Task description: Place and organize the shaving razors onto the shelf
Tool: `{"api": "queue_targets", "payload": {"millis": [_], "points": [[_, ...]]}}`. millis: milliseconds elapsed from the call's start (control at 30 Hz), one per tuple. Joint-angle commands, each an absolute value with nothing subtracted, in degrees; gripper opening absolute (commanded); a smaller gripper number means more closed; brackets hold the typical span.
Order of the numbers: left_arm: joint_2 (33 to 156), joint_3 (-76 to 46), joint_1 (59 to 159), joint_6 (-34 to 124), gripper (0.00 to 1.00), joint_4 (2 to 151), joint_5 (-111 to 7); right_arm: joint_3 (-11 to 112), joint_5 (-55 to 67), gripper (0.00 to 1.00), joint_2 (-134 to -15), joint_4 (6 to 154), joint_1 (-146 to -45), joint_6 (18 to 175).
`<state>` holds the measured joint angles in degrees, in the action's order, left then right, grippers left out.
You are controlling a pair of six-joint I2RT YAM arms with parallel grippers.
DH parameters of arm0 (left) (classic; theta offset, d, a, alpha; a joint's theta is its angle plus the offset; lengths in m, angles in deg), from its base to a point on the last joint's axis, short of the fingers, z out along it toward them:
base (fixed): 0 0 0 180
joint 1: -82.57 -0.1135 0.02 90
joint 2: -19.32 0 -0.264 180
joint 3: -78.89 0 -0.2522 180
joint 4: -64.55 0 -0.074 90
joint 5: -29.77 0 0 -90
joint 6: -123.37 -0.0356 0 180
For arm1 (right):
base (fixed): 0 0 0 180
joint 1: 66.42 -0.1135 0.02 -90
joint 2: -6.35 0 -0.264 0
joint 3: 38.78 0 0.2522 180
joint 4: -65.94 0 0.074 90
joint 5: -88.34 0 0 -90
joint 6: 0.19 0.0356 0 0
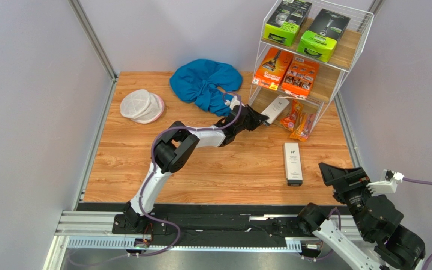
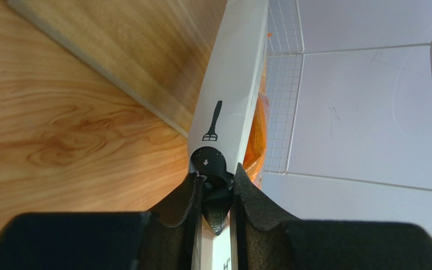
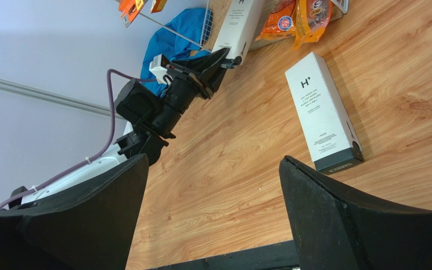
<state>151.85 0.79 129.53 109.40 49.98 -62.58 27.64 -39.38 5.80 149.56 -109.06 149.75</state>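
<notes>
The light wooden bench point(image 1: 201, 169) carries a tall white wire-frame shelf point(image 1: 365, 25) at the far right, just beyond the left gripper point(image 1: 260, 119). A crumpled blue cloth point(image 1: 204, 84) lies to that gripper's left and a round white mesh pouch point(image 1: 141, 106) farther left. Two lime-green-and-black boxes point(image 1: 287, 21) fill the top tier and two orange cartons point(image 1: 273, 67) the middle one. The left gripper point(image 2: 217, 185) is clamped narrowly on the near end of a slim white box point(image 1: 276, 109), which reaches into the bottom tier; its far end is cut off in the wrist view. Clear orange-trimmed bags point(image 1: 297, 118) sit right of it, largely hidden behind it there. The right gripper point(image 3: 214, 159) is spread wide and empty, with a second slim white box point(image 3: 322, 109) flat on the bench ahead of it.
</notes>
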Motion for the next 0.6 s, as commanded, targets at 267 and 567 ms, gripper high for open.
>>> {"api": "queue_targets", "payload": {"millis": [267,567], "points": [[162.40,18.73,130.91,110.02,0.00,57.83,-63.39,32.64,-41.92,0.91,10.05,155.01,-109.40,149.31],[168.82,32.79,130.91,108.87,0.01,64.68,-60.76,32.90,-41.65,0.92,10.04,156.42,-109.40,149.93]]}}
